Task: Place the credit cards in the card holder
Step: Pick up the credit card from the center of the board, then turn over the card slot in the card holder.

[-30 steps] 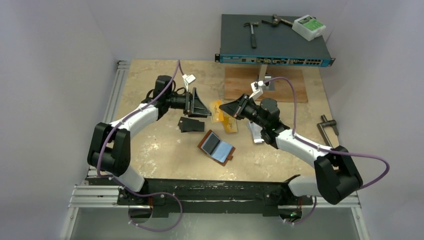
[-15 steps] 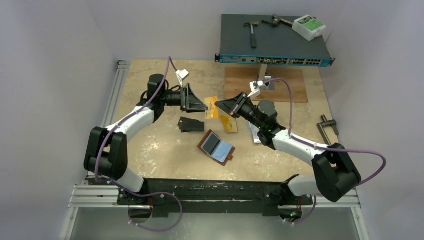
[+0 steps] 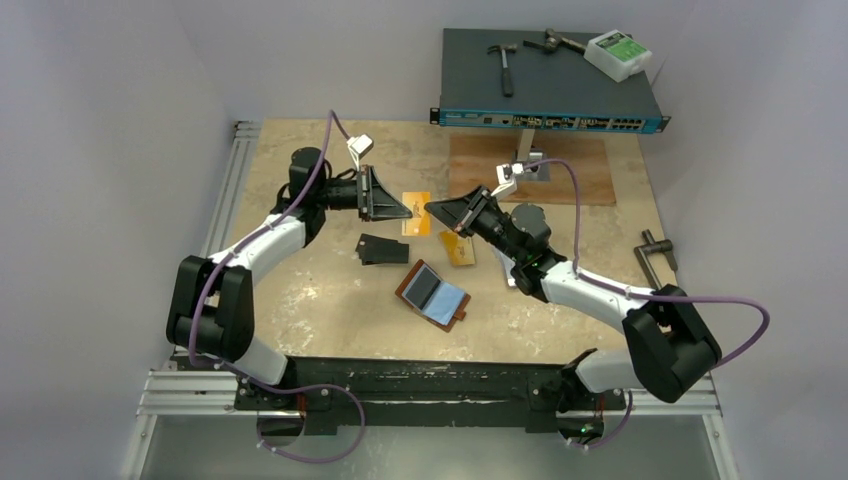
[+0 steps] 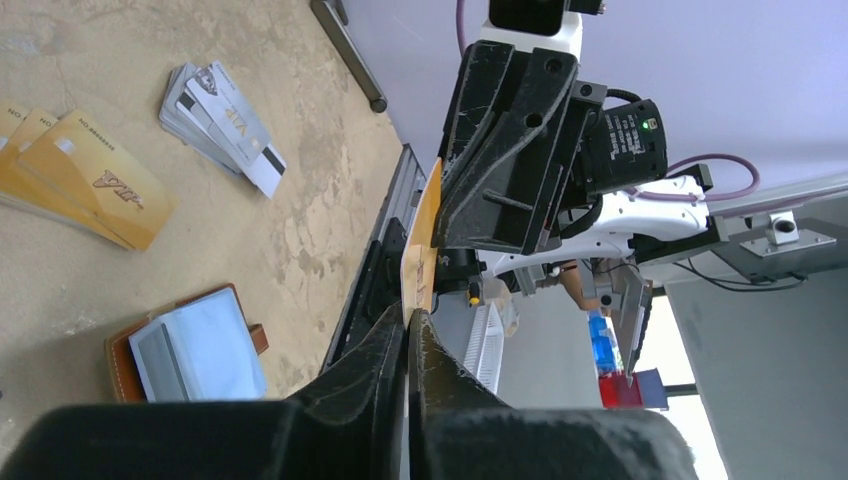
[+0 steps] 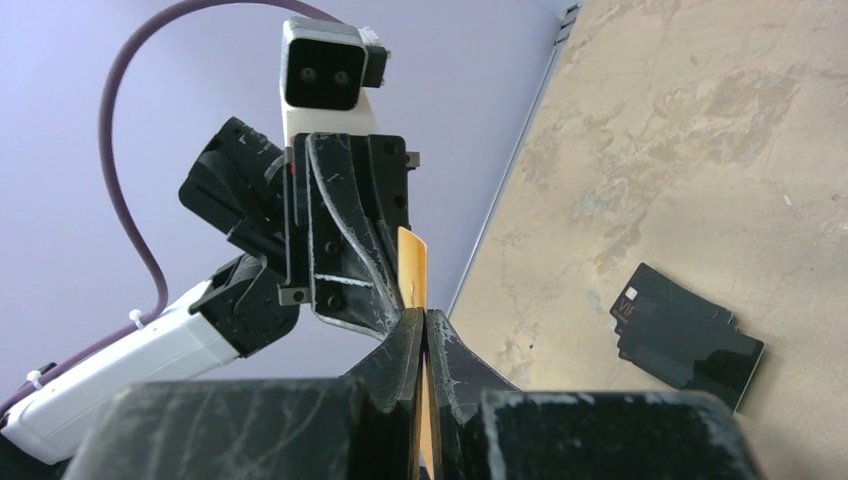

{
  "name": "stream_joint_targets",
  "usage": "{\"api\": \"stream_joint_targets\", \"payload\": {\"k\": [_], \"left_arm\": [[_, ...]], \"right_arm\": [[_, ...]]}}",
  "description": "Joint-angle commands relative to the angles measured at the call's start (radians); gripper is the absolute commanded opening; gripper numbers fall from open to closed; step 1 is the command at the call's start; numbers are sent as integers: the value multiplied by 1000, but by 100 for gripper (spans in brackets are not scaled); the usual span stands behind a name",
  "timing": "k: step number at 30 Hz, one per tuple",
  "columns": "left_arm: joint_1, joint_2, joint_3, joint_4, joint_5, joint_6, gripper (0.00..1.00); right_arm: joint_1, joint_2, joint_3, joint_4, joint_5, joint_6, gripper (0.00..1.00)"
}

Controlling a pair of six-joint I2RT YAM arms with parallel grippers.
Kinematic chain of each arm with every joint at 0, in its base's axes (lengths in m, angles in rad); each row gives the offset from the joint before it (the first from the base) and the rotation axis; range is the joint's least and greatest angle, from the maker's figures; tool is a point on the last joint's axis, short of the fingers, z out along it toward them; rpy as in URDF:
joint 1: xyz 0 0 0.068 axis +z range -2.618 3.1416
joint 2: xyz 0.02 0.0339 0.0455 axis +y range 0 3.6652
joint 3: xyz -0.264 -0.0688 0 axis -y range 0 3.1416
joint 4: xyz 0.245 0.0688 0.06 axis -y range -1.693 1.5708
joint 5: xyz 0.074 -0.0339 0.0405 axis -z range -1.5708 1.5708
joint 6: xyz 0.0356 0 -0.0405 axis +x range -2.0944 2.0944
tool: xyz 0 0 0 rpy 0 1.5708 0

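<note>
Top external view: we hold one thin gold-orange plastic card (image 3: 416,214) up, left jaws and right jaws both pinching it. Brown leather card holder (image 3: 433,295) lies open on the table (image 3: 320,300).

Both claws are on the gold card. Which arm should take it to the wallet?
Right, probably: the right claw pinches only an edge of the gold-orange plastic card, leaving its length free; the left claw reaches deeper over it.

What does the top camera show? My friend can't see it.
Above a tan table, the left gripper and right gripper both pinch one gold card in the air. Below lie the open holder, black cards and more gold cards.
</note>
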Motion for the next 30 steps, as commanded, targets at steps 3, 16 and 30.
{"api": "stream_joint_targets", "payload": {"k": [3, 16, 30], "left_arm": [[18, -35, 8, 58, 25, -18, 0], [22, -27, 28, 63, 46, -33, 0], [20, -39, 173, -688, -169, 503, 52]], "right_arm": [[8, 6, -13, 71, -36, -25, 0], [8, 135, -39, 394, -236, 100, 11], [-11, -58, 39, -349, -139, -192, 0]]}}
